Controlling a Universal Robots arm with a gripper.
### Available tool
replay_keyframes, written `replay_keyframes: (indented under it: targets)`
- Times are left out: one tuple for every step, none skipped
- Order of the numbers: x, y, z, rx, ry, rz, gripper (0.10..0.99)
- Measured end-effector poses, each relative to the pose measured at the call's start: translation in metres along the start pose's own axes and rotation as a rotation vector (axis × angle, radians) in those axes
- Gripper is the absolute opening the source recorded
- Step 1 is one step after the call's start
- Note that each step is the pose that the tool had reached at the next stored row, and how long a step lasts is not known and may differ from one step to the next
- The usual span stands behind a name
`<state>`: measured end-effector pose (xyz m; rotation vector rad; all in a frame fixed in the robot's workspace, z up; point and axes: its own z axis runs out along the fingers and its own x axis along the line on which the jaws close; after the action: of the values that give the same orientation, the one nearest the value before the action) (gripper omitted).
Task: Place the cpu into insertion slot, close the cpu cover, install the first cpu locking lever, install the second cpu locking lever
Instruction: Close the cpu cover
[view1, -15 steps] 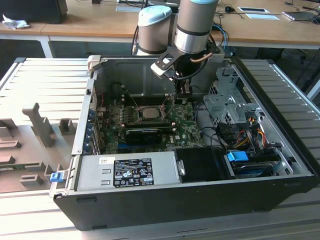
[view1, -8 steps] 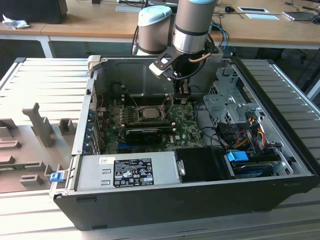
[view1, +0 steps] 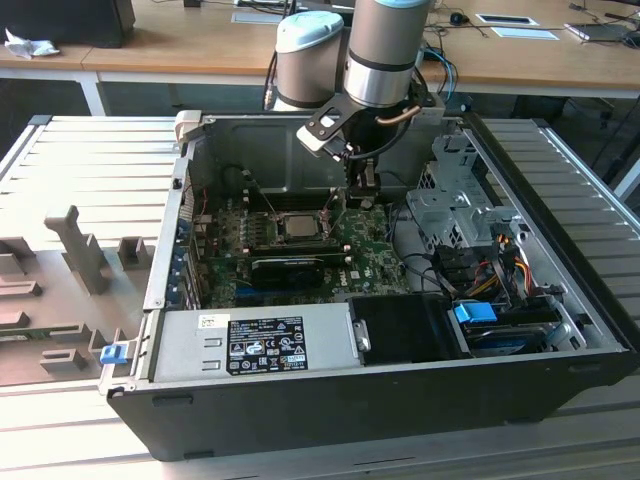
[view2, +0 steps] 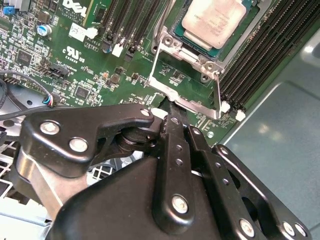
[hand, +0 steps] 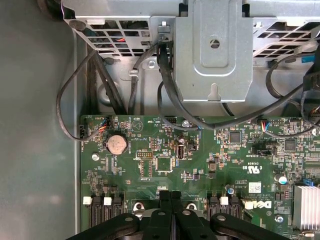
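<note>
An open computer case (view1: 330, 400) lies on its side on the counter (view1: 90, 170), a slatted grey metal surface. Inside it a green motherboard (view1: 222, 243) covers the far half of the floor. The cpu (view1: 298, 224) sits in the insertion slot (view2: 178, 34) near the board's middle, silvery top facing up, and a silver metal frame (view2: 172, 47) rims it. That frame's plate is raised open. Long black memory slots (view2: 260, 55) run beside the socket, and a long black card (view1: 295, 268) lies just nearer than it. A grey power supply (view1: 250, 340) fills the near side of the case. A metal drive cage (view1: 450, 195) with loose cables (hand: 70, 95) stands at the exterior view's right.

The arm reaches down from the far side, and the gripper (view1: 362, 195) hangs over the board just to the exterior view's right of the cpu. In both wrist views its black fingers (hand: 165, 202) are pressed together. The tips lie just beside the free edge of the raised cpu cover. I cannot tell whether they pinch it.

Grey moulded fixtures (view1: 75, 250) rest on the counter at the exterior view's left. Wooden desks (view1: 180, 40) stand beyond.
</note>
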<state>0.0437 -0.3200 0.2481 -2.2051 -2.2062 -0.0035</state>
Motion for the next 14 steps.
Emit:
replay_keyframes:
  targets:
    - [0.0000, -0.0001, 0.0000, 0.000, -0.0001, 0.000, 0.106]
    - [0.0000, -0.0003, 0.0000, 0.000, 0.0000, 0.000, 0.106]
    - [0.0000, -0.0006, 0.0000, 0.000, 0.0000, 0.000, 0.106]
    - [0.0000, -0.0009, 0.0000, 0.000, 0.0000, 0.000, 0.106]
    - [0.0000, -0.0011, 0.0000, 0.000, 0.0000, 0.000, 0.106]
    - [0.0000, -0.0012, 0.0000, 0.000, -0.0001, 0.000, 0.106]
    - [0.0000, -0.0014, 0.0000, 0.000, -0.0001, 0.000, 0.106]
    - [0.0000, -0.0017, 0.0000, 0.000, 0.0000, 0.000, 0.106]
    - [0.0000, -0.0019, 0.0000, 0.000, -0.0001, 0.000, 0.106]
    - [0.0000, -0.0023, 0.0000, 0.000, 0.0000, 0.000, 0.106]
    - [0.0000, -0.0025, 0.0000, 0.000, 0.0000, 0.000, 0.106]
    - [0.0000, -0.0028, 0.0000, 0.000, 0.0000, 0.000, 0.106]
    - [0.0000, -0.0031, 0.0000, 0.000, 0.0000, 0.000, 0.106]
    - [0.0000, -0.0034, 0.0000, 0.000, 0.0000, 0.000, 0.106]
